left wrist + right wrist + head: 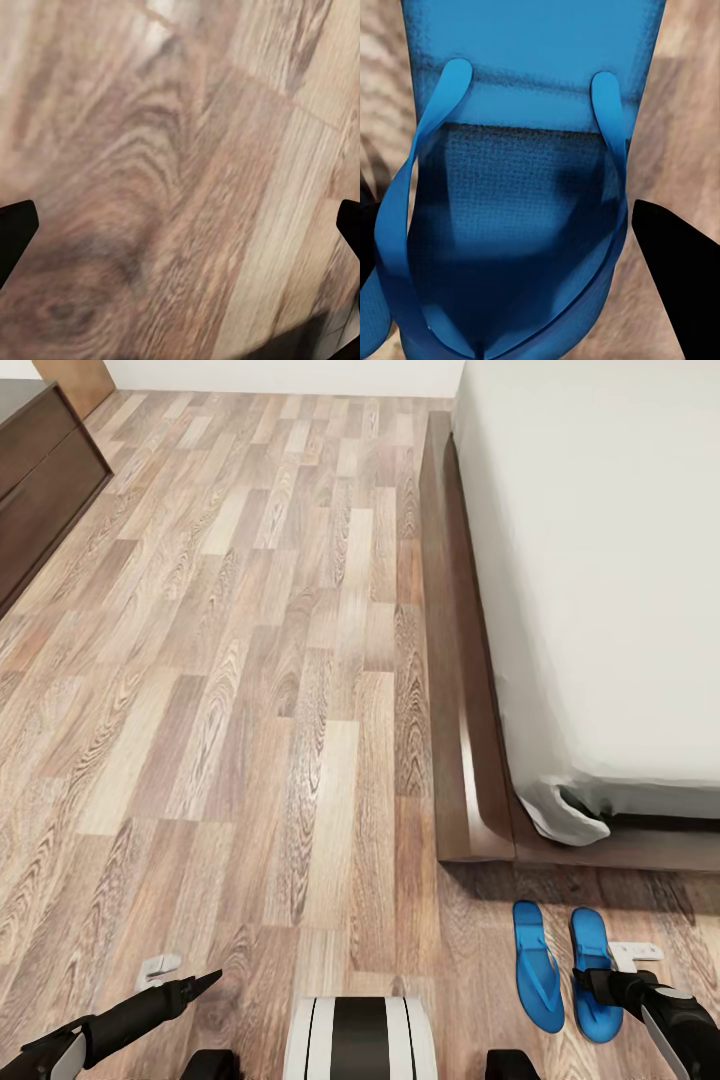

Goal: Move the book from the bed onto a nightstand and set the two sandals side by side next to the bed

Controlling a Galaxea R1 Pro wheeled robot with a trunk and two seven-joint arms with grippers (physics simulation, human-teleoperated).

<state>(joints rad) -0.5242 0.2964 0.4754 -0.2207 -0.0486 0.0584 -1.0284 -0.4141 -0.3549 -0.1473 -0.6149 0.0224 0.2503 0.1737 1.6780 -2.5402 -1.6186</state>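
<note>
Head view, sandals: two, bright blue. You see the left sandal (538,967) and the right sandal (593,974) lying side by side on the floor (250,710), toes away from the bed (600,560), just off its foot-end corner. They are close together and roughly parallel, which already looks like the pairing the task asks for.

Head view, bed: one, with a light-grey mattress on a dark wooden frame. No book shows on the stretch of mattress in view.

Head view, right hand (600,988): one, set low over the strapped part of the right sandal, apparently there to place or adjust it.

Head view, left hand (200,985): one, held low over bare floor, well apart from the sandals and idle as far as you can judge.

Head view, furniture: one long dark-brown piece (40,480) at the far left edge, well apart from the bed.

Left wrist view, floor: wood-grain planks. Two dark fingertips (15,232) stand at opposite edges with nothing between them, so your left hand is spread and empty.

Right wrist view, sandal: one, the right sandal (525,150), close up, with its two straps running to the toe post. One dark fingertip (682,277) stands clear beside its edge, and the other sits at the opposite edge. The fingers straddle the sole without pressing it, so your right hand reads as released.

Tally: two sandals, one bed, two hands. The book's place cannot be told.
</note>
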